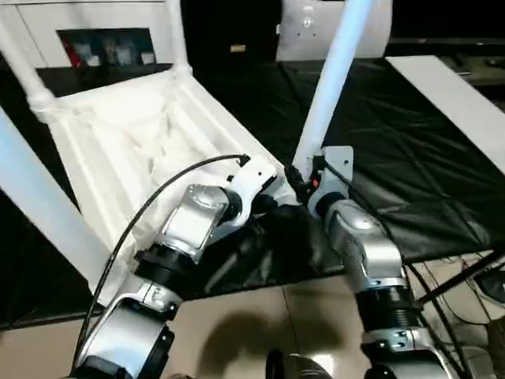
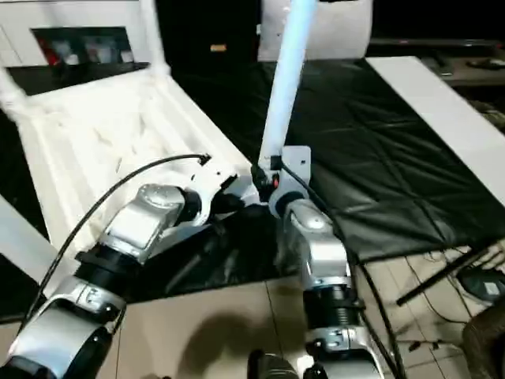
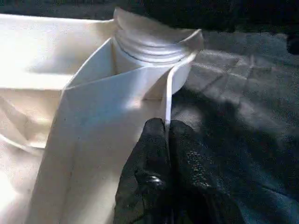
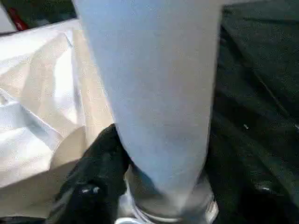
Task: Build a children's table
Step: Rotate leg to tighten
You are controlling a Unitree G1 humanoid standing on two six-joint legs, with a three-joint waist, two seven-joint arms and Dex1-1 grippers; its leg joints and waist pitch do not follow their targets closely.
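Now the left pincer (image 3: 167, 140) is closed on the thin rim of the table top (image 1: 134, 150), beside the corner socket. Just right of it, the right pincer (image 4: 140, 186) clasps the base of the leg (image 1: 335, 71), whose long axis rises away from it.

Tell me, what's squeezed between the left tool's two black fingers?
The thin white plastic rim of the upturned table top's corner, seen in the left wrist view, pinched by the left tool.
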